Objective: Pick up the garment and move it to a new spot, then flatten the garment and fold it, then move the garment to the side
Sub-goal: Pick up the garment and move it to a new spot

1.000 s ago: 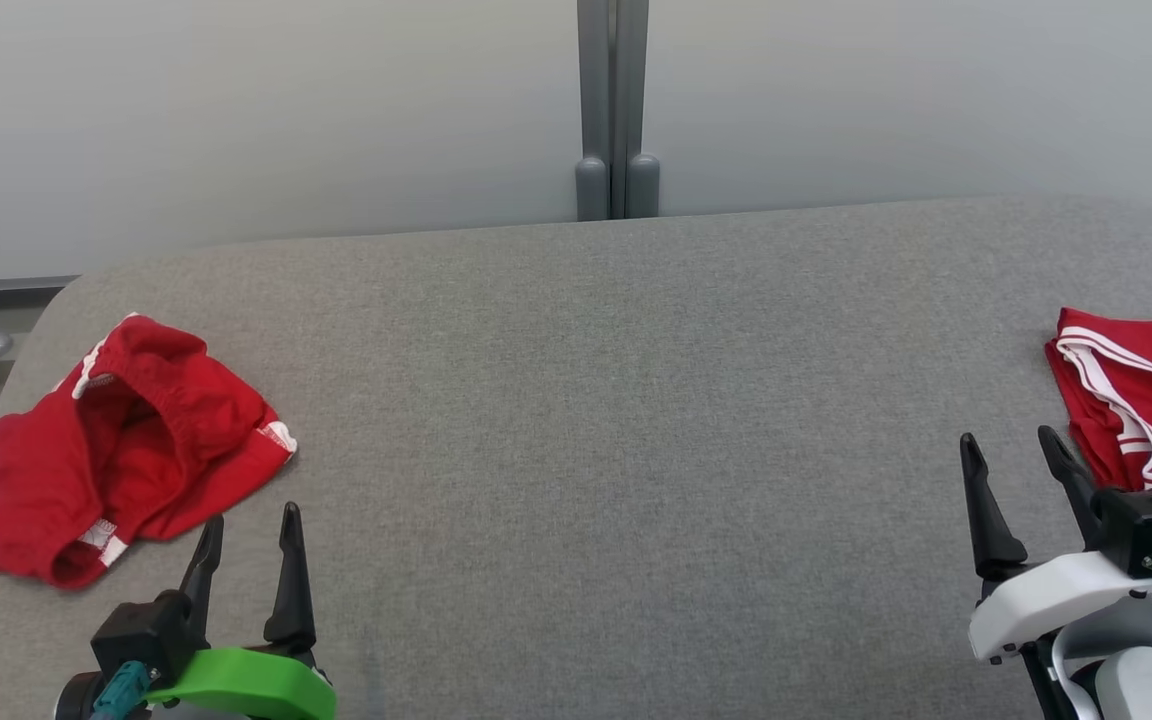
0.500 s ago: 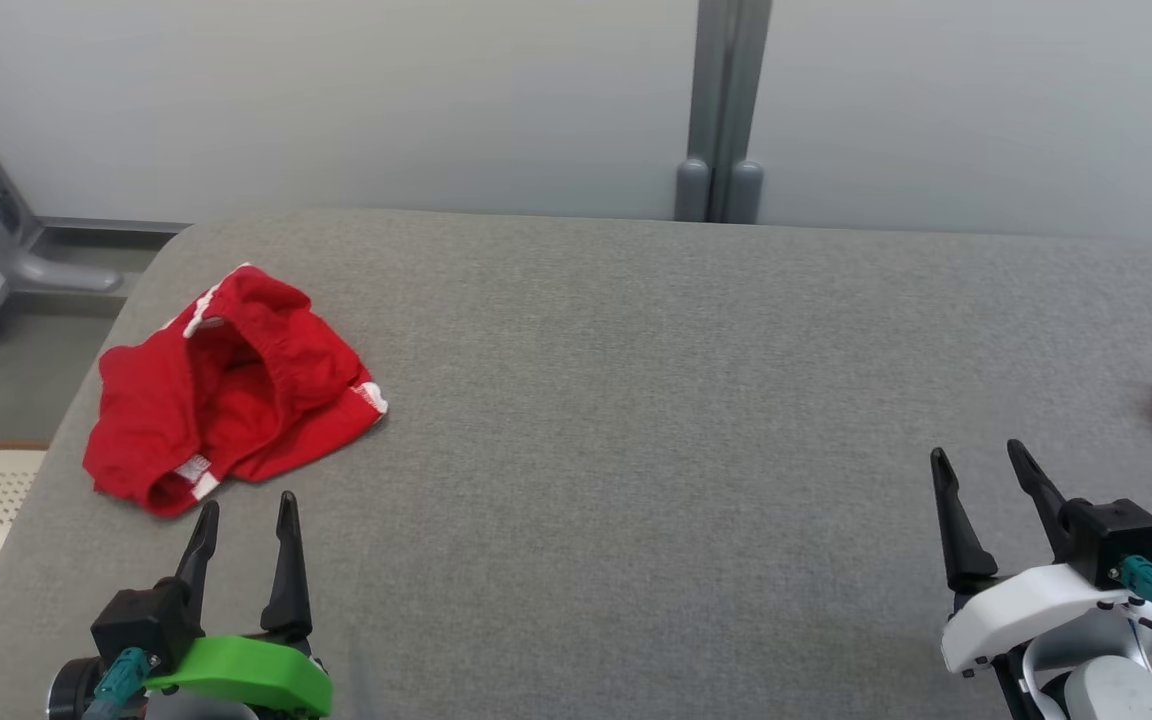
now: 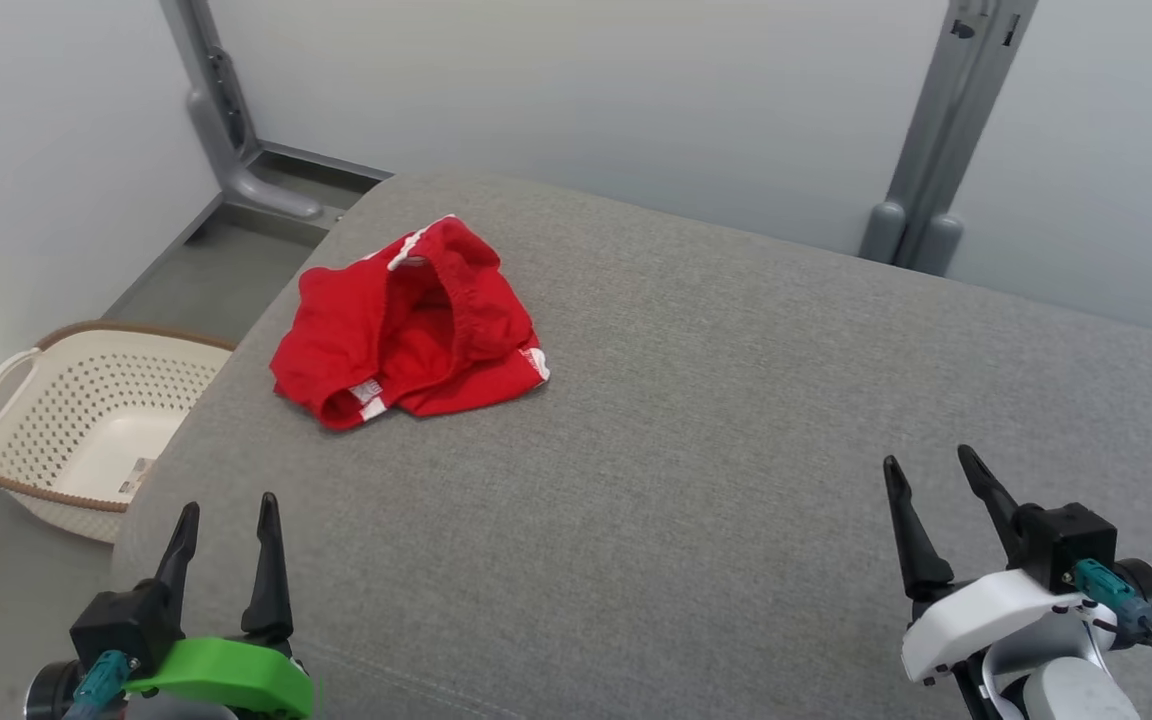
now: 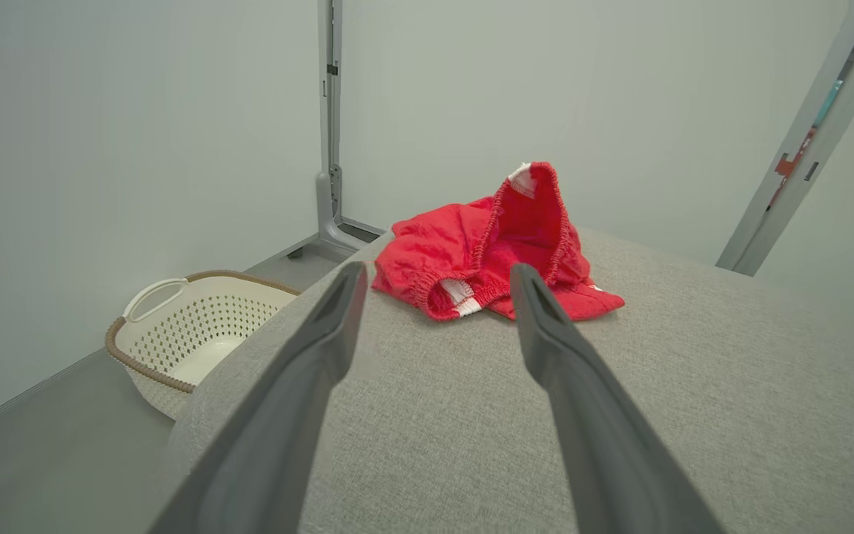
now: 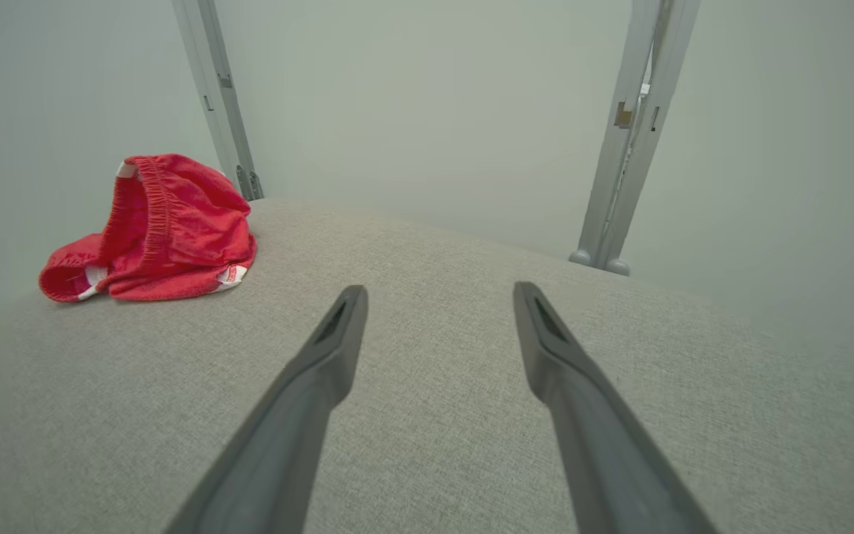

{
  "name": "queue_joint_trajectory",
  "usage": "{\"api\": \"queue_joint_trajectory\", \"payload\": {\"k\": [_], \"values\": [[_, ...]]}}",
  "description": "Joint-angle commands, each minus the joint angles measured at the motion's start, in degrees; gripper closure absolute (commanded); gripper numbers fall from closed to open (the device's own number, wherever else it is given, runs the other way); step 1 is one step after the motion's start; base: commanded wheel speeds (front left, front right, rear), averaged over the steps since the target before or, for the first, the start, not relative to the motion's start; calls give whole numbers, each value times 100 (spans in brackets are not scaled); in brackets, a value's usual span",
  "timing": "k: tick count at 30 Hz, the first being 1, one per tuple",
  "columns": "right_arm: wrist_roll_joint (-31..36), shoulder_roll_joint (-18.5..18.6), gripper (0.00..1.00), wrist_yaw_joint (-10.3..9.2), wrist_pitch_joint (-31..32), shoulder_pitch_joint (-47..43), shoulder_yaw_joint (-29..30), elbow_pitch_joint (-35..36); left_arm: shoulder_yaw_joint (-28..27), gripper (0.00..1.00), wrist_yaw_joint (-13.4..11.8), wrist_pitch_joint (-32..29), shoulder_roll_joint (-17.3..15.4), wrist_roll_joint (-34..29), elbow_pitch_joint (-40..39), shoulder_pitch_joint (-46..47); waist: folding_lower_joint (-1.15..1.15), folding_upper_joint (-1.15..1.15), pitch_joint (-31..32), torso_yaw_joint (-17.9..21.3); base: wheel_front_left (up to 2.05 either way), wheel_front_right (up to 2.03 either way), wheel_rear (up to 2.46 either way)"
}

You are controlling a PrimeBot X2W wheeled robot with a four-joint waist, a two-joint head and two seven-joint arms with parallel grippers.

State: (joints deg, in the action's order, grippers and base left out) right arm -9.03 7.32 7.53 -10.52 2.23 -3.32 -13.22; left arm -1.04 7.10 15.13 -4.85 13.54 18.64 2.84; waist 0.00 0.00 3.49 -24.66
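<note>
Left gripper (image 3: 228, 503) spread (garment (image 3: 406, 330) label (image 3: 367, 391) unreadable).

Garment (image 3: 406, 325): red cloth, matt, crinkled; gathered elastic band, white trim.
Desk (image 3: 686, 450): grey woven upholstery, matt, slightly coarse.
Basket (image 3: 66, 395): cream plastic, perforated, smooth; brown rope-like rim.
Left gripper (image 3: 228, 502): matt dark fingers, smooth green plastic shell.
Right gripper (image 3: 928, 457): same fingers, smooth white plastic shell.
Posts (image 3: 946, 130): grey, smooth, apparently painted metal.

Even, soft, diffuse lighting; shadows faint; no glare. Wrist views wide-angle, near fingers blurred, edges bowed.
</note>
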Motion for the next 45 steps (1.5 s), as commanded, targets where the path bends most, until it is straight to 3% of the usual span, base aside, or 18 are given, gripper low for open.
{"api": "queue_joint_trajectory", "payload": {"k": [1, 17, 29, 38, 45], "values": [[3, -17, 0, -10, 3, 106, -59, -5, -47, 0, -18, -2, -37, 30, -36, -70, 0, 0, -36, -342, 0, 0, 0], [-108, 95, 0, -10, -35, 341, -296, -195, -328, 0, -97, -2, 56, 146, -192, -244, 0, 0, -134, -410, 0, 0, 0], [-5, 131, 0, -10, 99, 92, -181, 30, 7, 0, 11, -625, -167, 566, 949, 1023, 0, 0, -315, -329, 0, 0, 0], [77, 407, 0, -10, 527, 398, -520, 546, -60, 0, 34, -975, -396, 1309, 2379, 2473, 0, 0, -930, 459, 0, 0, 0], [67, 717, 0, -10, 855, 704, -855, 966, 96, 0, 37, -1224, -674, 1773, 3025, 3289, 0, 0, -1501, 1121, 0, 0, 0]]}}
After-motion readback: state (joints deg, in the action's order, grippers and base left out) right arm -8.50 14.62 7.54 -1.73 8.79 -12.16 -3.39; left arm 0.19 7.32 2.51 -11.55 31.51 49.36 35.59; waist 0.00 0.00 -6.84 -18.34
